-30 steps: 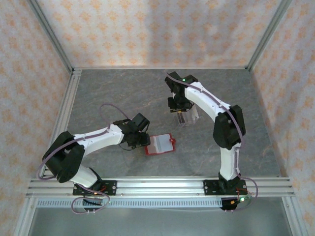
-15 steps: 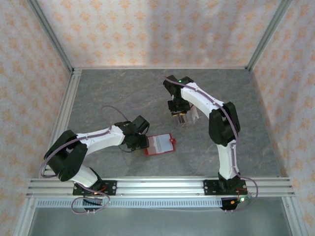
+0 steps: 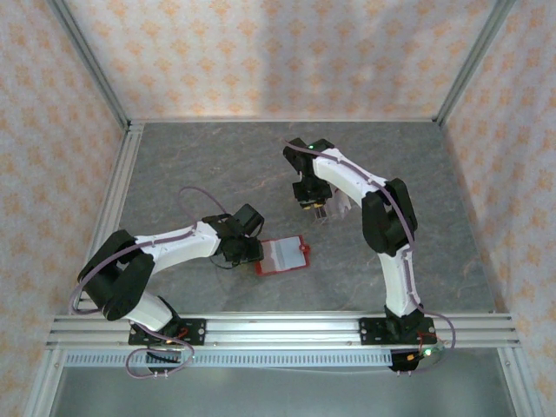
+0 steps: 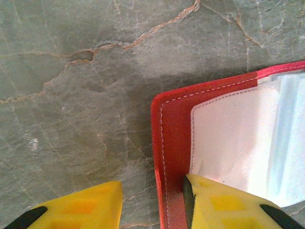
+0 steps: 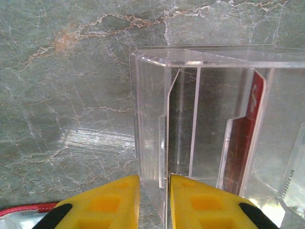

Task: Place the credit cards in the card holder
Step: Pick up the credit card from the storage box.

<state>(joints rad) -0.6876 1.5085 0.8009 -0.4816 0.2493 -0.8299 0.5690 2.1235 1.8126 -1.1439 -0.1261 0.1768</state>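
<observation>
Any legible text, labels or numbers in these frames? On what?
None legible.
Too small to read: tiny print on the clear rack, lower right edge, right wrist view.
No characters readable on the card in the rack, just dark red marks.
No text on the red wallet.

Bright even light — soft shadows; glare patch on table; focus sharp.
</observation>
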